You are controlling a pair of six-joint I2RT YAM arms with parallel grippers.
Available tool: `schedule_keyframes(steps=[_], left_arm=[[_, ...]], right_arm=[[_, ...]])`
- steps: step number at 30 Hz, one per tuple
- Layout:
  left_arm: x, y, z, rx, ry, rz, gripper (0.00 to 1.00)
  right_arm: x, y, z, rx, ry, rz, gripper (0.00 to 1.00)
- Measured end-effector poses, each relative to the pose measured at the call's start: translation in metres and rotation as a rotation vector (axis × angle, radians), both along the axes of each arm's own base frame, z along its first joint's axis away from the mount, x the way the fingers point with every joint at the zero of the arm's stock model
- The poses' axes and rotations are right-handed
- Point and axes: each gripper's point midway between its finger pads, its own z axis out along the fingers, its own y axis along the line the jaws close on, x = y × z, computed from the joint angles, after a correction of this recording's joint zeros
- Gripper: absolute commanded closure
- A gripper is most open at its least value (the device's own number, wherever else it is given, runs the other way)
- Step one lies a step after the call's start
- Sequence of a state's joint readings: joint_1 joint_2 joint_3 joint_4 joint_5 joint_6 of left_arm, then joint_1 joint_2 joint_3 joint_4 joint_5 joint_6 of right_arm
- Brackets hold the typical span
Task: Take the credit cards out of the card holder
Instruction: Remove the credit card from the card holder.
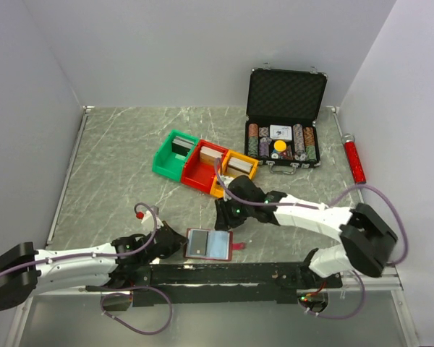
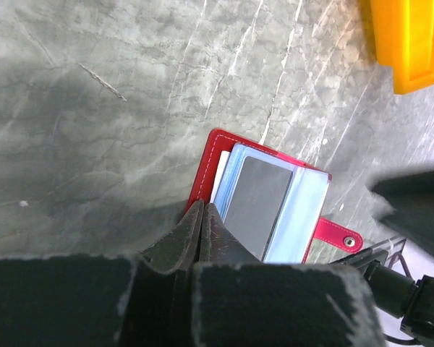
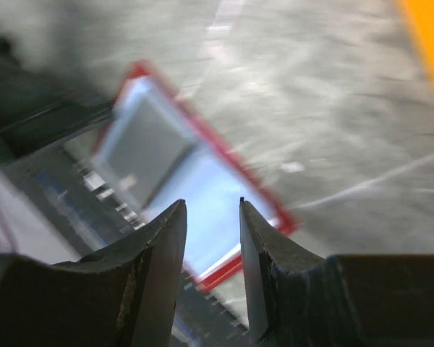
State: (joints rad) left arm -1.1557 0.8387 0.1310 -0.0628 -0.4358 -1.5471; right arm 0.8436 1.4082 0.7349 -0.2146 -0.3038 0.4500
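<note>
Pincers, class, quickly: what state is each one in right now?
Left pincer: shut, tips at the card holder's edge; whether it grips it cannot be told.
Right pincer: open, holding nothing, above the card holder.

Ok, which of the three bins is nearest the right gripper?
The orange bin, rightmost in the row, just behind the right gripper; red bin and green bin lie farther left.
</note>
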Motion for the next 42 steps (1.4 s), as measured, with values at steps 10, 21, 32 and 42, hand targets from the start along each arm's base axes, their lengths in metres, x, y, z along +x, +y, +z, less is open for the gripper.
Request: schedule_keyframes(steps=[10,21,32,42], left_arm=[[-0.001,0.007,0.001,0.018,-0.014,-0.002,0.83],[0.003,0.012,0.013,0.036,-0.086,-0.031,0.66],[0.002,0.005,0.000,0.109,-0.089,-0.097,0.88],[0.001,0.002,-0.001,0.114,-0.090,-0.116,0.88]], right_arm=[[-0.091,0.018,0.009,0.053,-0.057,0.320,0.95],[-0.111,0.002,-0.031,-0.091,0.001,0.391,1.00],[-0.109,-0.001,-0.044,-0.142,0.052,0.357,1.00],[-0.081,-0.007,-0.044,-0.152,0.042,0.253,1.00]])
